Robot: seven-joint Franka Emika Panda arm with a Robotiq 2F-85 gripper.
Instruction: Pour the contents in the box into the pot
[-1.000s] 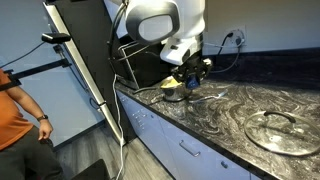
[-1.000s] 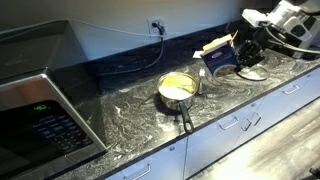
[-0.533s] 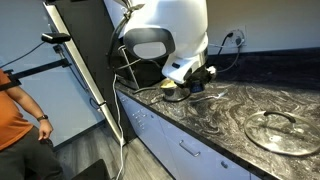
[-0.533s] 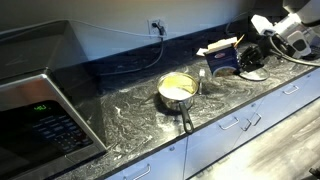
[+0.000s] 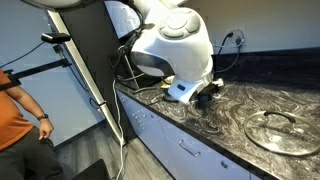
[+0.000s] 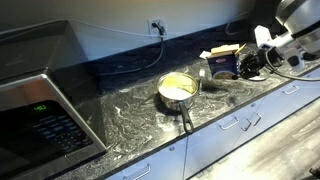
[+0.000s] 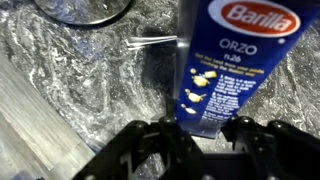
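Observation:
The pot (image 6: 178, 90), small and shiny with a pale yellowish inside, stands on the marbled counter (image 6: 130, 120), its handle pointing toward the front edge. To its right is the dark blue box (image 6: 224, 64), close to upright, with its yellow flaps (image 6: 222, 50) open at the top. My gripper (image 6: 246, 66) is shut on the box from the right side. In the wrist view the blue Barilla Orzo box (image 7: 225, 60) fills the gap in my gripper (image 7: 204, 126), both fingers pressed to its sides. My white arm (image 5: 175, 50) hides pot and box in an exterior view.
A flat glass lid (image 5: 275, 130) lies on the counter beyond the arm and shows at the top of the wrist view (image 7: 85, 10). A microwave (image 6: 40, 125) sits at the counter's far end. A person in orange (image 5: 12, 110) stands beside a black panel (image 5: 85, 50).
My gripper has lowered the box beside the pot and turned it from tipped toward the pot to nearly upright. The pot has not moved.

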